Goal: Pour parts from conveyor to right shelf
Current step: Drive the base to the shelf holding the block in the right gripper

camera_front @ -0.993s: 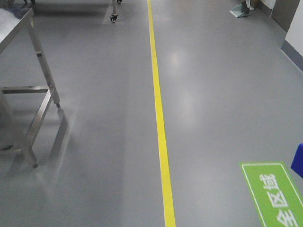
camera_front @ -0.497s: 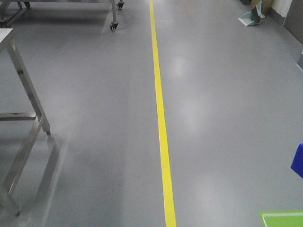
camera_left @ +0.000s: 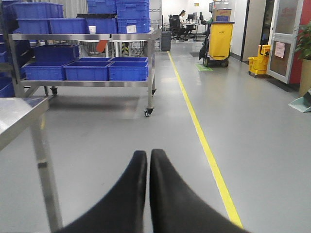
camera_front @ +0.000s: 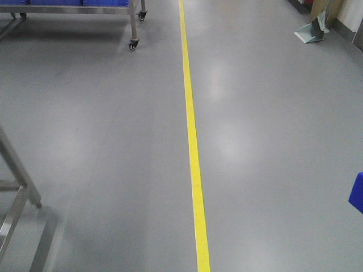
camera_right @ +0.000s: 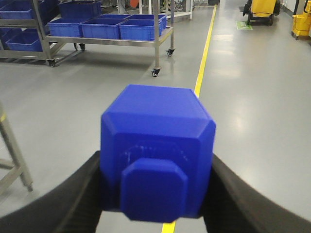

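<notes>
The right end effector is clamped on a blue box held just in front of it, so the step in hand seems to be carrying. The left end effector is pressed together and holds nothing. Next, I think, the base must reach the right shelf before any tipping. Whether the rack ahead and to the left of the box is that shelf, I cannot tell.

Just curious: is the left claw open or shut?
Shut. On the left gripper the black fingers meet, nothing between them.

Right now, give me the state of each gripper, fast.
Left gripper: shut, holding nothing.
Right gripper: shut on the blue plastic box.
</notes>
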{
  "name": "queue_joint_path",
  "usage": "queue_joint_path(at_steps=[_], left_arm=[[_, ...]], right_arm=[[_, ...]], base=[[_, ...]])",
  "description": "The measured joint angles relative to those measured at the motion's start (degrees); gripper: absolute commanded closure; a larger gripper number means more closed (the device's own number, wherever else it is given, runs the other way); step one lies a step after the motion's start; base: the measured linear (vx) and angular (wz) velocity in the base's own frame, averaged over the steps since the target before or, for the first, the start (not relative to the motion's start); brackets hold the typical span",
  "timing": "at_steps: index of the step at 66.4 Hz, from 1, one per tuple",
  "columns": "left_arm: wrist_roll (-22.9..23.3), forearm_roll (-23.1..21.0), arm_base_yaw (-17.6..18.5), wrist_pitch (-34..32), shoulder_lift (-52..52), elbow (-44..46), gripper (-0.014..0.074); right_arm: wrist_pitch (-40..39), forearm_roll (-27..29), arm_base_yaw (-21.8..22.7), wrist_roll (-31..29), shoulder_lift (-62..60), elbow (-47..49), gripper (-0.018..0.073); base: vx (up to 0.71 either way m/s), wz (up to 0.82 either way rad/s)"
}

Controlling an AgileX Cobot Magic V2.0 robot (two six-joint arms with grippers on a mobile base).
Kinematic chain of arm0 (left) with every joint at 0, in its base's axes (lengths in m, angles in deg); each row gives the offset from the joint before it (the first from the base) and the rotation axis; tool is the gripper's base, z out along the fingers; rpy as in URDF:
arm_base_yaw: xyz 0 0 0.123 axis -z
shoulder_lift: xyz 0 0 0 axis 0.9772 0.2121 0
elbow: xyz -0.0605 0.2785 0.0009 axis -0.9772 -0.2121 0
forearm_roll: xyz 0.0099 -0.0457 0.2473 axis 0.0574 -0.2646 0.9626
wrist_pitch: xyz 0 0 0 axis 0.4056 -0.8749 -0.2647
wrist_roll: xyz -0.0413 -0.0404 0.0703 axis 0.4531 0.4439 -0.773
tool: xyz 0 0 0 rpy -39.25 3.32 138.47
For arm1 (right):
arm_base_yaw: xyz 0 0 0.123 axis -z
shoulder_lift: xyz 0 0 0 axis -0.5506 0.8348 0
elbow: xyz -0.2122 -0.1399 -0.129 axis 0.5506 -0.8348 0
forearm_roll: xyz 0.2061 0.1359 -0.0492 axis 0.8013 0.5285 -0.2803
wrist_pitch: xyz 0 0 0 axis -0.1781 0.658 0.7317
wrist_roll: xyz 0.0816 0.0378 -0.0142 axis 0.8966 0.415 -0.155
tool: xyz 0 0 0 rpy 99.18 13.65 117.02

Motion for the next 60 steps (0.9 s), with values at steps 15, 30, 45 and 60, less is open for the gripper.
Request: queue_joint_path(at_steps=[15, 30, 45, 60], left_arm=[[0.00, 0.00, 0.00, 0.00, 0.00, 0.00, 0.0603], [0.00, 0.00, 0.00, 0.00, 0.00, 0.00, 0.0603], [0.00, 0.00, 0.00, 0.00, 0.00, 0.00, 0.0603], [0.00, 0.00, 0.00, 0.00, 0.00, 0.00, 0.0603]], right_arm=[[0.00, 0.00, 0.00, 0.00, 0.00, 0.00, 0.0564], [0.00, 0.00, 0.00, 0.00, 0.00, 0.00, 0.0564], [0.05, 0.00, 0.00, 0.00, 0.00, 0.00, 0.0564], [0.05, 0.00, 0.00, 0.00, 0.00, 0.00, 0.0564]], base=[[0.74, -0.06], [0.73, -0.01], [0.75, 0.09], [0.74, 0.16]])
